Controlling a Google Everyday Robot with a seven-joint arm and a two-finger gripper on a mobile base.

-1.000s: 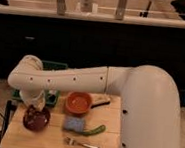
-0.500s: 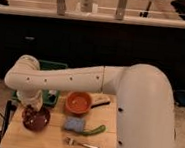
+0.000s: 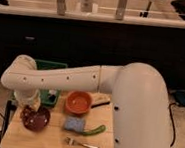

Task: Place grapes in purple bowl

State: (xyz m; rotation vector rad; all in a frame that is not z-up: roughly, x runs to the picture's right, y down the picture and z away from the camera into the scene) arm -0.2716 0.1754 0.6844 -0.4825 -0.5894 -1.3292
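The purple bowl [image 3: 36, 119] sits at the left of the wooden table [image 3: 53, 143], dark maroon with a glossy inside. My gripper [image 3: 28, 104] hangs from the white arm [image 3: 65, 80] right above the bowl's back-left rim. The wrist covers what is under it. The grapes do not show; they are hidden or too small to make out by the gripper and the bowl's rim.
An orange bowl [image 3: 77, 102] stands right of the purple bowl. A blue sponge [image 3: 73, 124], a long curved green vegetable [image 3: 95, 130] and a fork [image 3: 84, 144] lie in front of it. A green tray [image 3: 49, 93] is behind the arm. The robot's white body [image 3: 141, 119] fills the right.
The arm and gripper have drifted slightly to the left over the purple bowl. Nothing on the table has moved.
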